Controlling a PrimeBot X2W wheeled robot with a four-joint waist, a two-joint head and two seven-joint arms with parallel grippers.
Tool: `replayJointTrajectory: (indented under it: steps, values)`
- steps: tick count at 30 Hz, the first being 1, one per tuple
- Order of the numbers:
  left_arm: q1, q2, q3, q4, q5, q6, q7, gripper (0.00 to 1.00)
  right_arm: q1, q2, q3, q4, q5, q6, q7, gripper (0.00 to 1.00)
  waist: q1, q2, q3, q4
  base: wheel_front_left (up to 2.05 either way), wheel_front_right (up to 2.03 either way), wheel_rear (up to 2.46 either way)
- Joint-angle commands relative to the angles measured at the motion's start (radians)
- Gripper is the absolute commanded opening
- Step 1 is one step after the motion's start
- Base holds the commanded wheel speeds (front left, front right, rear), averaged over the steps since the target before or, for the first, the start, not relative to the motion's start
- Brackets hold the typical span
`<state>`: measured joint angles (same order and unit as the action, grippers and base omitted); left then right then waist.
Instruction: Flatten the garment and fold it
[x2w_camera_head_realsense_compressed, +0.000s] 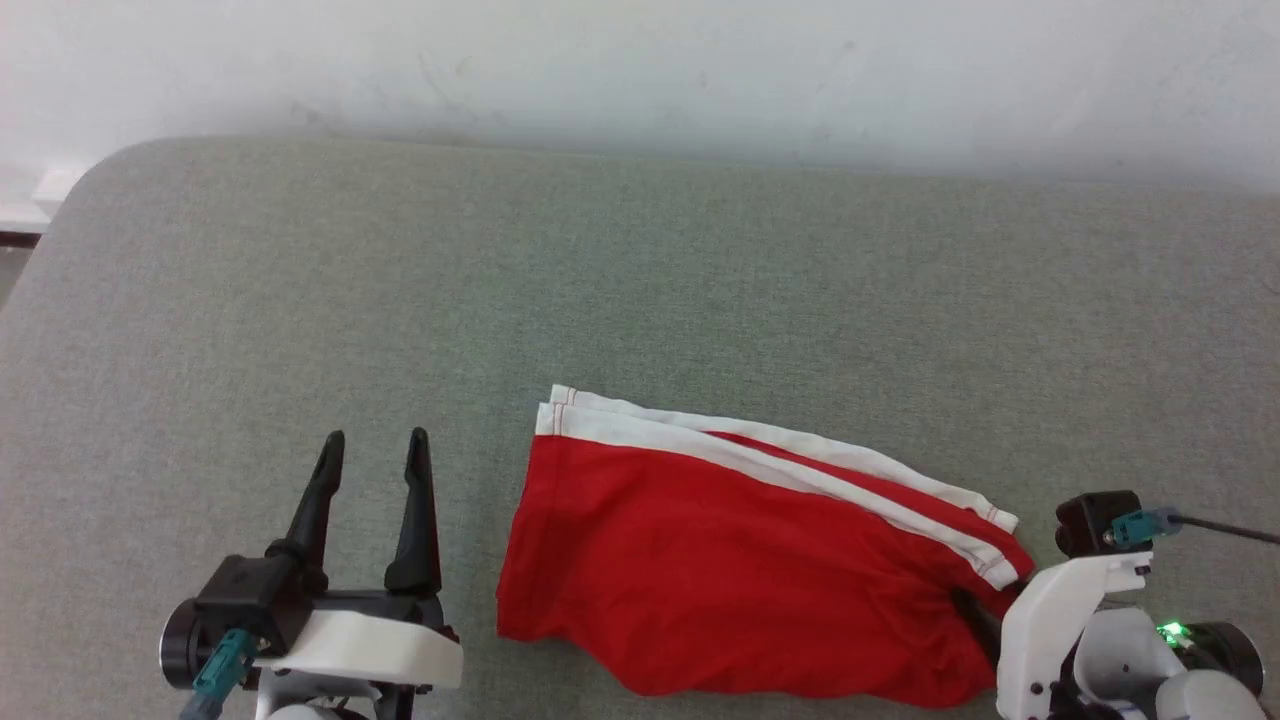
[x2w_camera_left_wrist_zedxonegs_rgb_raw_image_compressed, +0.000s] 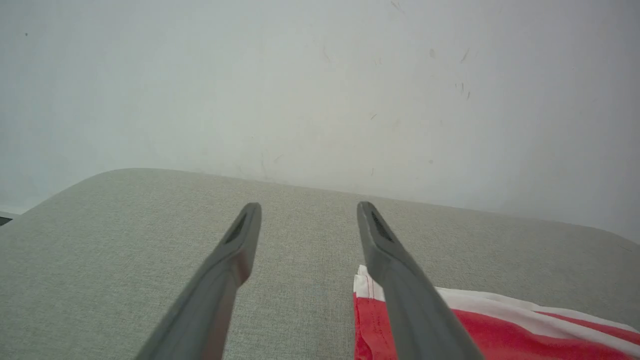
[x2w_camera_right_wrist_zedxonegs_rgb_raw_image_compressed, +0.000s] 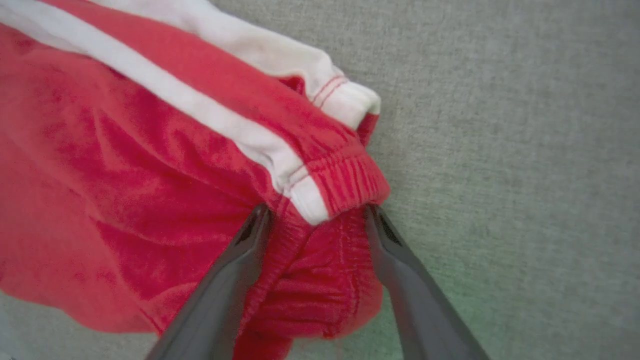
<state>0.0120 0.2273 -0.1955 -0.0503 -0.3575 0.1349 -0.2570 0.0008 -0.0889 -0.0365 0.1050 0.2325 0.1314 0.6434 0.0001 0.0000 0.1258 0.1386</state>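
Red shorts (x2w_camera_head_realsense_compressed: 730, 570) low in the head view, right of the middle and close to the near edge of the grey cloth surface (x2w_camera_head_realsense_compressed: 640, 280). Stretched out left to right and mostly flat, leg ends to the left, waist to the right.

Nearest, at the lower right: right gripper (x2w_camera_right_wrist_zedxonegs_rgb_raw_image_compressed: 315, 215) at the waist end, spread open and not clamped. Gathered waistband (x2w_camera_right_wrist_zedxonegs_rgb_raw_image_compressed: 345, 180) bunched up between its two dark fingers (x2w_camera_right_wrist_zedxonegs_rgb_raw_image_compressed: 225, 290), cloth pressed against both, tips tucked just under the rolled edge of the band.

At the lower left: left gripper (x2w_camera_head_realsense_compressed: 376, 434), also open, holding nothing, fingers pointing away over bare surface just beside the leg end. No touch with the cloth to be seen in the head view. In the left wrist view, one finger crossing in front of the corner of the white hem (x2w_camera_head_realsense_compressed: 548, 418).

Further back along the shorts: two white stripes (x2w_camera_head_realsense_compressed: 760, 465) running side by side down the far edge, a narrow strip of red between them, one layer of cloth lying on the other. Near edge plain red and gently curved.

Beyond that, open grey surface, rounded at its far left corner. Behind everything, a pale wall (x2w_camera_head_realsense_compressed: 640, 70) with faint scuffs.
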Motion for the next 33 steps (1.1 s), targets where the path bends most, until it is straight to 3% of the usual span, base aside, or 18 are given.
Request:
replayJointTrajectory:
  steps: [1, 4, 5, 6, 7, 17, 26, 30, 33]
  values:
    - [-0.011, -0.011, 0.007, -0.007, 0.017, -0.012, -0.005, 1.00, -0.014, -0.005, 0.004, 0.040, 0.007, -0.001, 0.021, 1.00, -0.0001, 0.0000, 0.019, 0.019, 0.00, 0.00, 0.00]
    - [-0.013, -0.028, 0.016, -0.005, 0.039, -0.032, -0.005, 1.00, -0.022, -0.002, 0.019, 0.106, 0.048, -0.001, 0.066, 0.97, -0.0001, 0.0000, 0.020, 0.023, 0.00, 0.00, 0.00]
    - [-0.012, -0.033, 0.020, -0.004, 0.046, -0.038, -0.005, 1.00, -0.023, -0.002, 0.026, 0.121, 0.062, -0.001, 0.086, 0.45, -0.0001, 0.0000, 0.020, 0.024, 0.00, 0.00, 0.00]
    - [-0.011, -0.037, 0.024, -0.002, 0.053, -0.043, -0.005, 1.00, -0.024, -0.001, 0.031, 0.129, 0.080, -0.001, 0.100, 0.26, -0.0001, 0.0000, 0.019, 0.023, 0.00, 0.00, 0.00]
    - [-0.009, -0.041, 0.029, -0.001, 0.059, -0.048, -0.005, 1.00, -0.027, -0.001, 0.036, 0.131, 0.097, -0.001, 0.106, 0.00, -0.0001, 0.0000, 0.017, 0.021, 0.00, 0.00, 0.00]
    - [0.010, -0.061, 0.062, 0.012, 0.099, -0.084, -0.005, 1.00, -0.060, -0.068, 0.044, 0.048, 0.172, -0.001, 0.079, 0.00, -0.0001, 0.0000, -0.006, -0.016, 0.00, 0.00, 0.00]
    - [0.022, -0.071, 0.078, 0.031, 0.114, -0.099, -0.005, 1.00, -0.030, -0.142, -0.174, -0.015, 0.162, -0.001, 0.114, 0.00, -0.0001, 0.0000, -0.013, -0.033, 0.00, 0.00, 0.00]
    - [0.024, -0.078, 0.081, 0.038, 0.118, -0.104, -0.005, 1.00, -0.038, -0.108, -0.228, -0.030, 0.211, -0.001, 0.156, 0.00, -0.0001, 0.0000, -0.017, -0.036, 0.00, 0.00, 0.00]
    - [0.024, -0.081, 0.083, 0.044, 0.119, -0.111, -0.005, 1.00, -0.056, -0.046, -0.233, -0.053, 0.326, -0.001, 0.227, 0.00, -0.0001, 0.0000, -0.023, -0.035, 0.00, 0.00, 0.00]
